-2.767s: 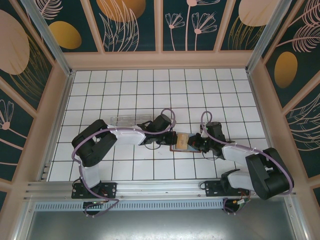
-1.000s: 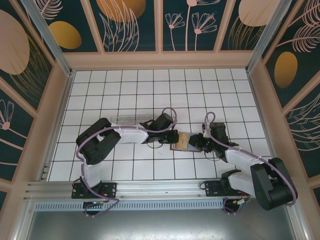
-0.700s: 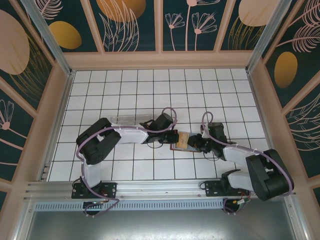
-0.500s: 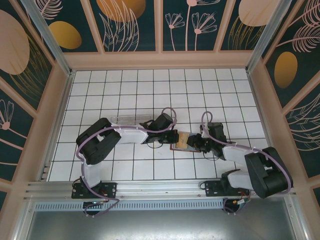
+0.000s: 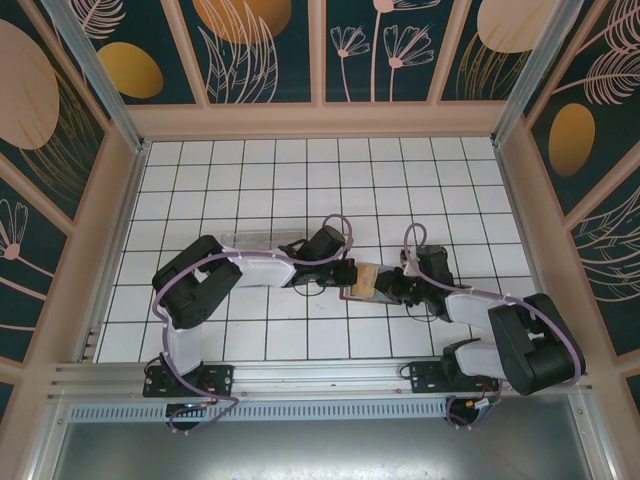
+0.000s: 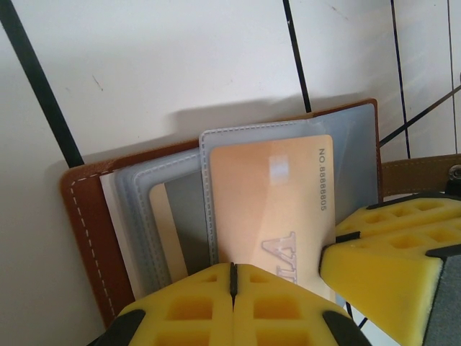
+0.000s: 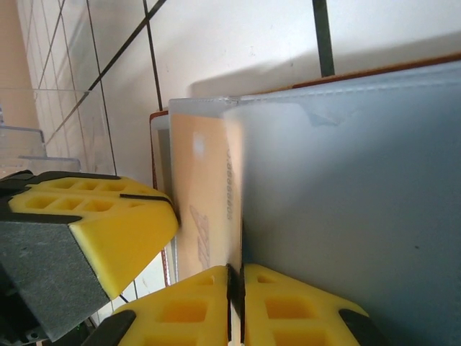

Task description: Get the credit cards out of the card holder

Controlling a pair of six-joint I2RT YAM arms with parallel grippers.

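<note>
- Card holder [image 5: 362, 283], a small flat brown leather-like wallet with blue-grey pockets, lies open on the white tiled table [image 5: 250, 170], between my two arms.
- An orange plastic card [image 6: 270, 202] sits in its front blue-grey sleeve, and a paler cream card [image 6: 166, 231] shows in the sleeve behind.
- Left gripper [image 6: 232, 288]: yellow pads pressed together at the holder's near edge, over the orange card.
- Right gripper [image 7: 235, 290]: pads slightly open where a raised blue-grey flap [image 7: 346, 202] meets them. I cannot tell whether it is pinched.
</note>
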